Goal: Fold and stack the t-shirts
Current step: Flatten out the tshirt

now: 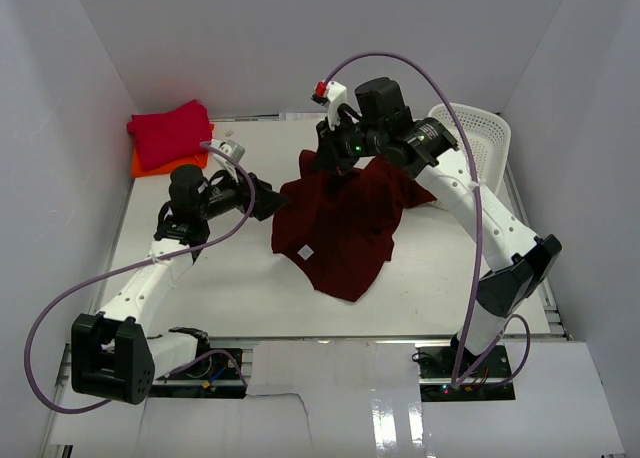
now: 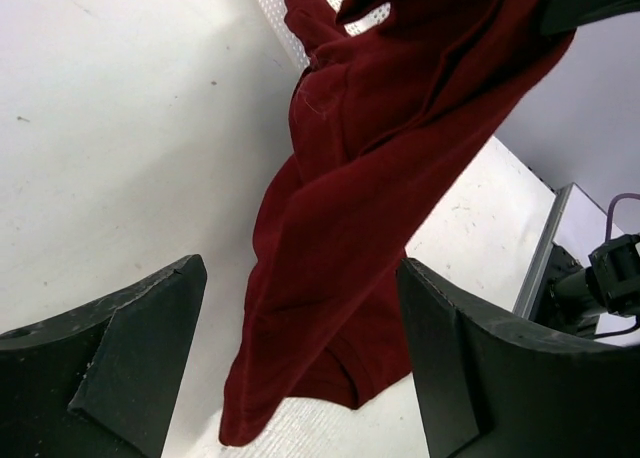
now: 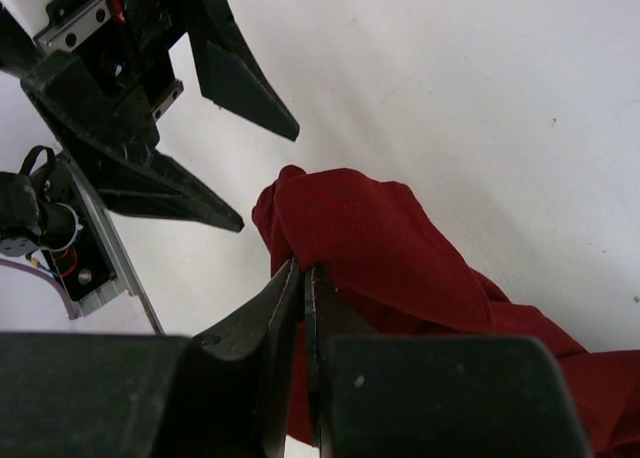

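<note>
Progress: two of three look done; red shirt (image 1: 170,130) sits folded on top of orange shirt (image 1: 148,164) at the far left corner of the table (image 1: 230,288); we judge that stack finished. Maroon shirt (image 1: 340,228) is not yet folded; it hangs bunched mid-table, top edge lifted, lower part draped on the surface, tag showing. To do: spread it flat, fold, put it on the stack.

Right gripper (image 3: 302,278) is clamped on a bunched edge of the maroon shirt, jaws pressed together with cloth pinched between; the arm reaches in from the right with forearm raised and wrist turned toward centre, holding the cloth above the table.

Left gripper (image 2: 300,263) is released, jaws spread wide; the arm stretches forward well above the table, wrist pointing right at the shirt's left edge. In its wrist view the cloth hangs in the gap between the fingers (image 2: 120,358); we can't tell whether it is actually inside the jaws or just beyond them; no contact visible.

Basket (image 1: 480,138) sits far right, behind the right arm, the shirt's right end reaching its edge.
</note>
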{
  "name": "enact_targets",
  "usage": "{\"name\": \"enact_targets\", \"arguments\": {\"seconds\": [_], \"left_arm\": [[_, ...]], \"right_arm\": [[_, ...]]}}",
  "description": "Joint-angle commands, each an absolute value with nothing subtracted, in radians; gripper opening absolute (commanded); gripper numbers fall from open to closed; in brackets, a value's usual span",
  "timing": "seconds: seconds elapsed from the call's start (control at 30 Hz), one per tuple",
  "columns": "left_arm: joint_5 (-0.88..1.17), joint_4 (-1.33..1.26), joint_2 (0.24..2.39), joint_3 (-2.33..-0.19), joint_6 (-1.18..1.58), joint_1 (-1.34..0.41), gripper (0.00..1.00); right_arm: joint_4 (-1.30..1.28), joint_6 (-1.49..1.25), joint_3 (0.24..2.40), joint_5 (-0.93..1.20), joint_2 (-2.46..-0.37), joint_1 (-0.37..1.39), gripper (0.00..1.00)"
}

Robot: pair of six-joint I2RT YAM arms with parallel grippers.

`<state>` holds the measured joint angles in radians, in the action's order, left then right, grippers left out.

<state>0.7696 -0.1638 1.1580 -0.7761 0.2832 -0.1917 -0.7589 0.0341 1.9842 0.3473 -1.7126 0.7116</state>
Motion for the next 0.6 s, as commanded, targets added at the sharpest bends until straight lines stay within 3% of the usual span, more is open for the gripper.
{"name": "enact_targets", "arguments": {"seconds": [0.0, 0.1, 0.2, 0.33, 0.37, 0.4, 0.43, 0.5, 0.53, 0.57], "left_arm": [[0.781, -0.232, 1.130, -0.765, 0.264, -0.189, 0.88], [0.822, -0.258, 1.172, -0.776, 0.285, -0.189, 0.85], [0.891, -0.291, 1.253, -0.808, 0.331, -0.189, 0.74], [1.029, -0.380, 1.353, -0.847, 0.412, -0.193, 0.68], [1.082, -0.415, 1.373, -0.851, 0.441, -0.196, 0.57], [1.083, -0.417, 1.373, -0.851, 0.442, -0.198, 0.56], [1.078, -0.417, 1.370, -0.845, 0.439, -0.198, 0.44], [1.077, -0.417, 1.355, -0.842, 0.434, -0.199, 0.31], [1.080, -0.417, 1.348, -0.839, 0.437, -0.198, 0.16], [1.089, -0.416, 1.341, -0.839, 0.445, -0.198, 0.13]], "right_arm": [[-0.718, 0.041, 1.956, 0.385, -1.641, 0.713, 0.11], [-0.709, 0.038, 1.930, 0.394, -1.620, 0.713, 0.11], [-0.701, 0.040, 1.918, 0.394, -1.611, 0.712, 0.11], [-0.703, 0.040, 1.919, 0.394, -1.617, 0.712, 0.11], [-0.701, 0.040, 1.922, 0.388, -1.626, 0.712, 0.11], [-0.703, 0.040, 1.922, 0.387, -1.629, 0.712, 0.11], [-0.703, 0.040, 1.924, 0.382, -1.629, 0.713, 0.11], [-0.703, 0.040, 1.928, 0.374, -1.637, 0.713, 0.11], [-0.703, 0.040, 1.930, 0.371, -1.640, 0.712, 0.11], [-0.703, 0.038, 1.934, 0.368, -1.647, 0.712, 0.11]]}}
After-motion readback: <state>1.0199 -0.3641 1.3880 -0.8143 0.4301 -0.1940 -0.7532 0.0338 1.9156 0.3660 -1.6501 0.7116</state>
